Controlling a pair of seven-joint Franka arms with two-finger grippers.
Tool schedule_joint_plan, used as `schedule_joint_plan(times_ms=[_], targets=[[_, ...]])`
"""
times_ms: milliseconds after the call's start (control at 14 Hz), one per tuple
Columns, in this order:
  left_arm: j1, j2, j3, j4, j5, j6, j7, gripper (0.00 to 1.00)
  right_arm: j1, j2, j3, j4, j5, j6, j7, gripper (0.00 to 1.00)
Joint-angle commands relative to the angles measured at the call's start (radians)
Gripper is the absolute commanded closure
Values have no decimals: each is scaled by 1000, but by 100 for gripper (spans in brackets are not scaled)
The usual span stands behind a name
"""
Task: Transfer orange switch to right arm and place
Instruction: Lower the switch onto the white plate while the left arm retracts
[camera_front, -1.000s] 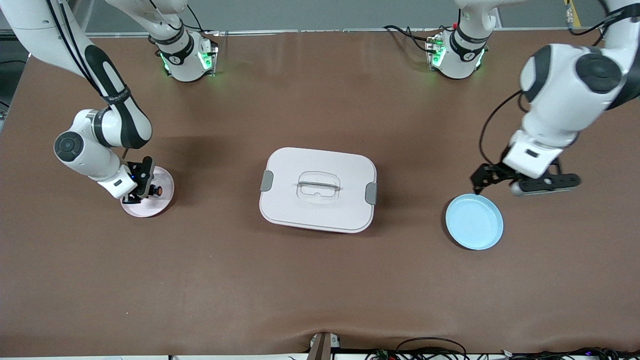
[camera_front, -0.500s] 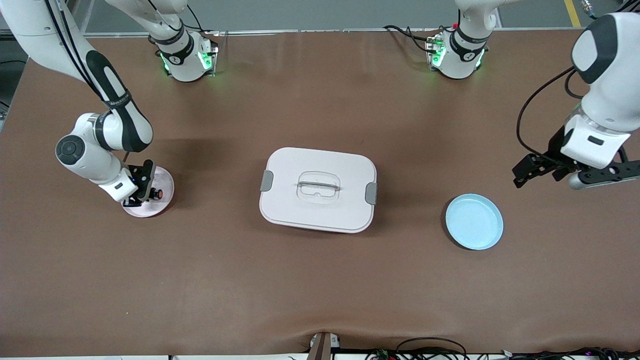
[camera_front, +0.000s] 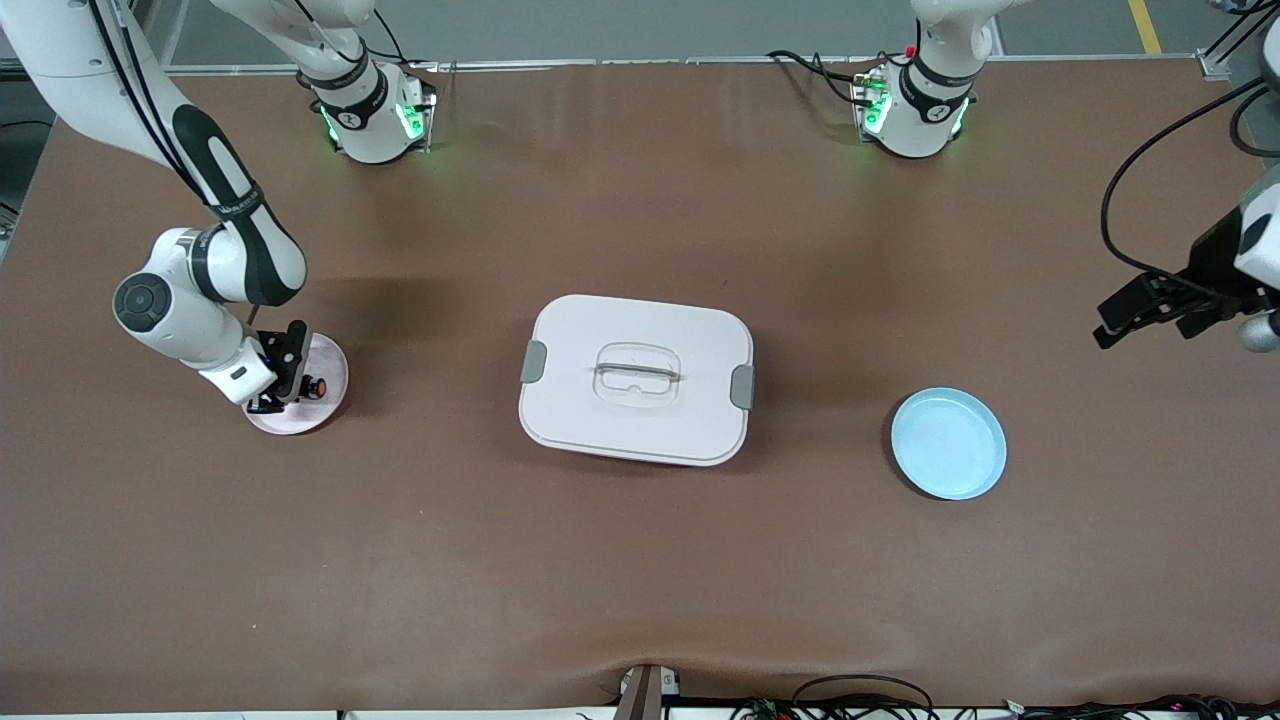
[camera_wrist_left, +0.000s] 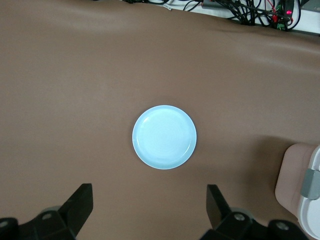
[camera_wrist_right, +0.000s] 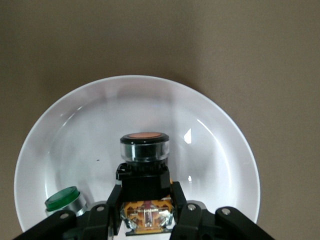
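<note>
One step remains: release. The right pincer (camera_wrist_right: 146, 212) pinches the orange switch (camera_wrist_right: 144, 165) low over the white plate (camera_wrist_right: 220, 150), beside a green button (camera_wrist_right: 63, 198). Spread the jaws only once the switch rests; the left pincer (camera_wrist_left: 150, 210) hangs spread, waiting.

Table (camera_front: 640, 560): showing a matt brown covering, smooth, rippling slightly along the edge nearest the front camera.
Pink plate (camera_wrist_right: 220, 145): looking like glossy glazed ware or hard plastic, catching small bright glints.
Orange switch (camera_wrist_right: 145, 150): showing a matt orange cap inside a shiny silver metal-looking ring, over a black plastic body.
Green-capped part (camera_wrist_right: 64, 198): showing a glossy green cap on a silvery base.
Right gripper (camera_wrist_right: 146, 212): appearing as matt black plastic with small metal screws.
Lidded box (camera_front: 636, 379): looking like smooth, satin, pale plastic with grey clips.
Blue plate (camera_wrist_left: 164, 136): looking smooth, pale, softly shining.
Left gripper (camera_wrist_left: 147, 210): showing matt black fingers.
</note>
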Motion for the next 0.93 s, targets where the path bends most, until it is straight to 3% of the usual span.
schedule_joint_plan(times_ms=[0,143,214,286,429,500,714,857], targets=[[7,-4,-7,40,-4,-44,16,0,-9,13,4,13,-23,4,-12,100],[3,-4,-7,46,-3,-61,49,0,-6,13,4,20,-23,2,-10,100],[-4,-4,-6,52,-3,-64,56,0,-3,13,2,39,-24,-5,-17,47],[-14,-4,-4,58,-3,-69,54,0,-6,13,2,50,-24,-13,-24,0],[-43,-4,17,60,-3,-69,51,0,-11,11,4,72,-24,-19,-36,0],[-95,-4,66,60,-3,-69,51,0,-11,10,2,79,-24,-34,-35,0],[-337,-4,315,60,-3,-70,52,0,-14,2,4,139,-10,-189,3,0],[-373,-4,356,60,-3,-74,53,0,-14,-2,2,176,-10,-293,61,0]])
